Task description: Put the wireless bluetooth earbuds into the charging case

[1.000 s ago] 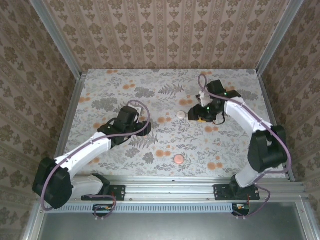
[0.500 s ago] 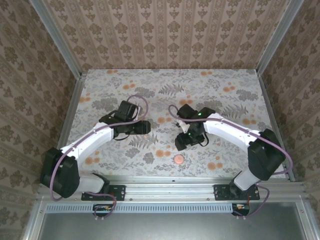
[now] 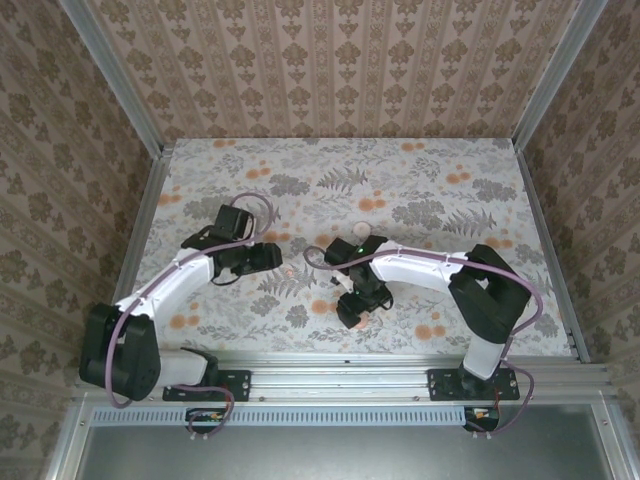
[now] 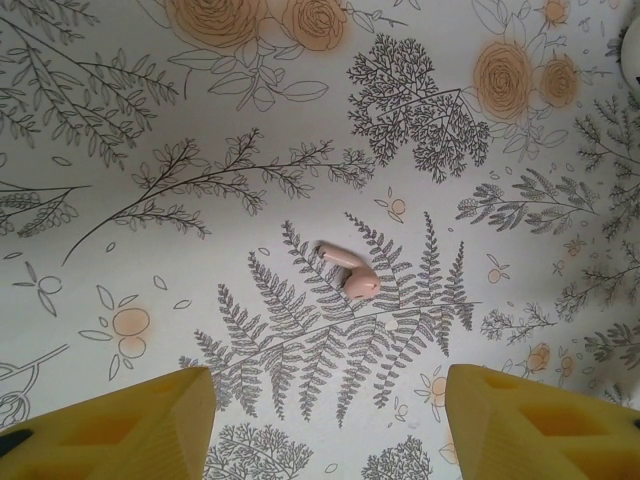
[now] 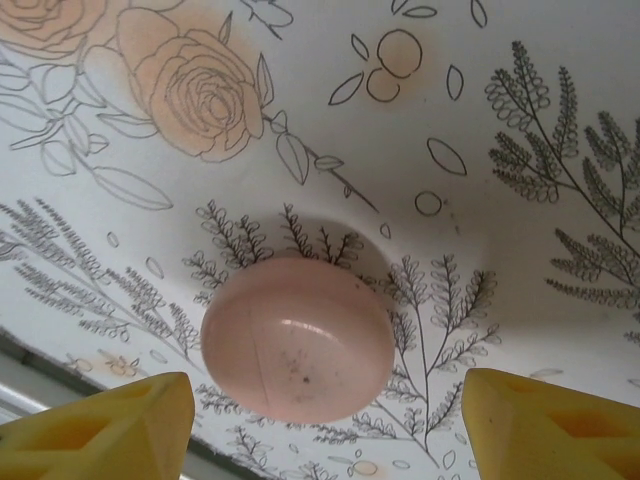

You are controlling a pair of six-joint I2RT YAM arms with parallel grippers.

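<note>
The left gripper point(image 4: 325, 400) hangs released, jaws wide, just short of the pale pink earbud point(image 4: 348, 272) lying on the floral tablecloth point(image 4: 150, 120). The right gripper point(image 5: 325, 405), also unclenched and empty, straddles the round pink case point(image 5: 295, 340) without touching it.

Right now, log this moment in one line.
left gripper open over earbud | right gripper open over charging case | earbud not yet inserted

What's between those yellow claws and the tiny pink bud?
In the left wrist view, only bare flower-printed tablecloth separates the open, yellow-fingered left gripper from the small pale-pink earbud.
</note>
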